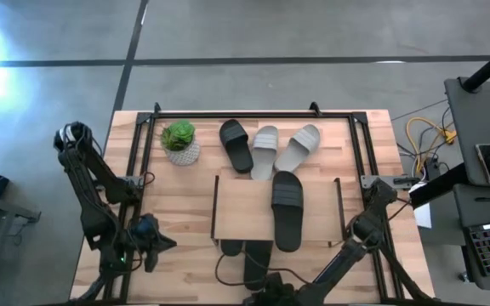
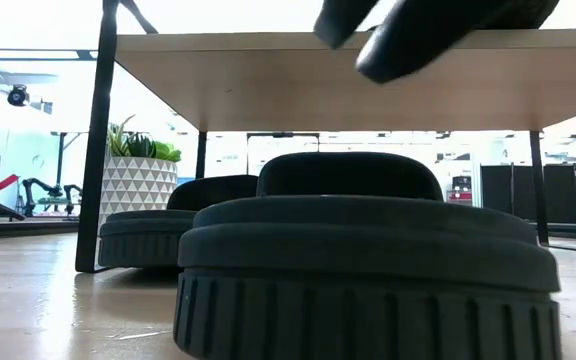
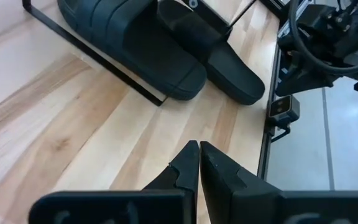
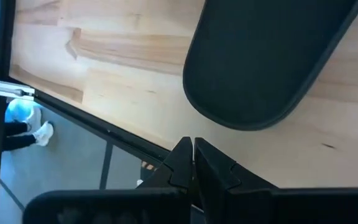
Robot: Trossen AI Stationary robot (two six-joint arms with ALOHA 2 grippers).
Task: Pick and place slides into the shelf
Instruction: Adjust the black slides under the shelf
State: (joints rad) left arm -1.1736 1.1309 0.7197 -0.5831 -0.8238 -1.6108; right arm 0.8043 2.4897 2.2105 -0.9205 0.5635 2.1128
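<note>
The shelf (image 1: 243,208) stands mid-table. One black slide (image 1: 287,210) lies on the shelf's plank, its near end overhanging. Two black slides (image 1: 230,248) (image 1: 258,257) lie on the table under the plank and stick out toward the near edge; the left wrist view shows them too (image 3: 135,43) (image 3: 229,68). Another black slide (image 1: 236,144) and two grey slides (image 1: 264,151) (image 1: 299,146) lie beyond the shelf. My left gripper (image 3: 199,149) is shut, hovering over bare table left of the shelf. My right gripper (image 4: 192,146) is shut near the table's near edge, beside a black slide's end (image 4: 260,68).
A small potted plant (image 1: 179,141) stands at the far left of the slides, also seen in the low view (image 2: 136,180). Black rails (image 1: 253,112) frame the tabletop. Bare wood lies left and right of the shelf. A large black slide (image 2: 368,270) fills the low view.
</note>
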